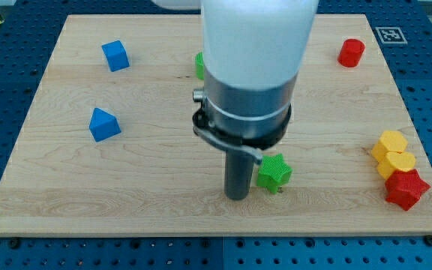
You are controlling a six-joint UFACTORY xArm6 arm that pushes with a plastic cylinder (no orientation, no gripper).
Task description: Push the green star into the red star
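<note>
The green star (pixel 274 172) lies on the wooden board (pixel 126 187) near the view's bottom centre. My tip (pixel 236 197) stands just to the view's left of it, touching or nearly touching its left side. The red star (pixel 406 188) lies at the view's bottom right near the board's edge, far to the right of the green star. The arm's white and grey body (pixel 253 67) hides the board's upper middle.
Two yellow blocks (pixel 390 144) (pixel 397 163) sit just above the red star, touching it. A red cylinder-like block (pixel 352 52) is at the top right. A blue cube (pixel 115 55) and a blue wedge-like block (pixel 103 124) are at the left. A green block (pixel 199 65) peeks out behind the arm.
</note>
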